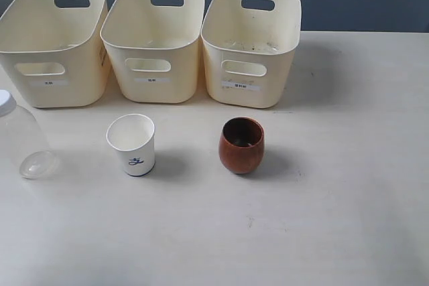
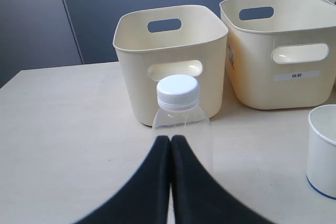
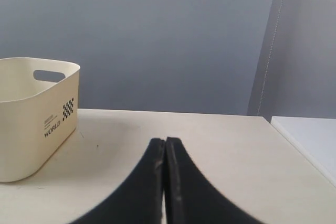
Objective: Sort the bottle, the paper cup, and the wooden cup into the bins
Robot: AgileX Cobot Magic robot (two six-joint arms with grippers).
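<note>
The clear bottle with its white cap stands at the table's left edge. To its right is the white paper cup, and further right the reddish-brown wooden cup. Behind them stand three cream bins in a row: left, middle and right. Neither gripper shows in the exterior view. My left gripper is shut and empty, its tips well back from the bottle. The right gripper is shut and empty above bare table, with one bin off to its side.
In the left wrist view a bin stands right behind the bottle, a second bin beside it, and the paper cup's rim shows at the frame's edge. A dark wall lies behind the table.
</note>
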